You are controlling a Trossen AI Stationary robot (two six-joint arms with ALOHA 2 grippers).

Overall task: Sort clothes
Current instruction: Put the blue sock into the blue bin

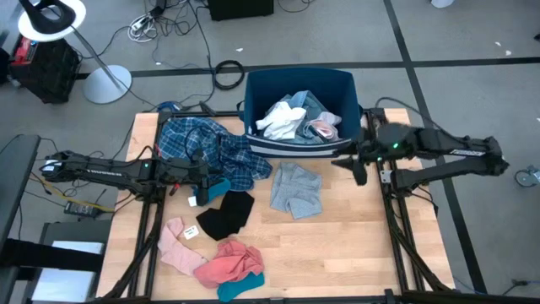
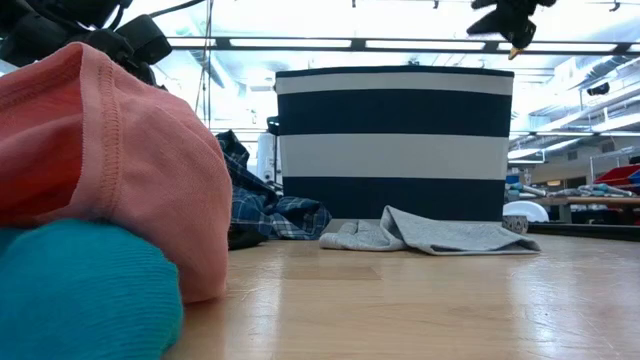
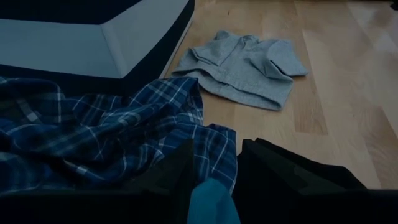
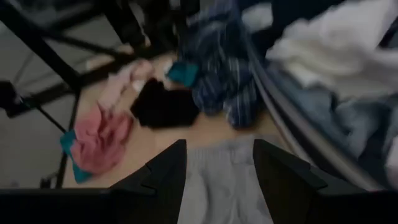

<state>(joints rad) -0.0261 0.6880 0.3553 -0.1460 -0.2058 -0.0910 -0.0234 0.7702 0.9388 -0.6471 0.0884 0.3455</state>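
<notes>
The clothes lie spread on the wooden table: a blue plaid shirt [image 1: 211, 148] against the bin's left corner, a grey garment [image 1: 295, 189], a black piece [image 1: 226, 213], pink pieces [image 1: 229, 260] and a teal sock [image 1: 240, 287] near the front edge. White, light blue and pink pieces [image 1: 291, 118] lie inside the bin. My left gripper [image 3: 214, 186] stands open, low over the plaid shirt's edge [image 3: 205, 143] and a teal piece [image 3: 211, 202]. My right gripper [image 4: 221, 177] hangs open and empty, high above the grey garment's [image 4: 224, 186] right side, near the bin's right corner [image 1: 359, 169].
The dark blue bin [image 1: 337, 84], with a white stripe on its wall [image 2: 395, 155], stands at the table's far middle. Bare wood [image 1: 354, 245] lies at the near right. Cables, a lamp stand [image 1: 105, 83] and floor surround the table.
</notes>
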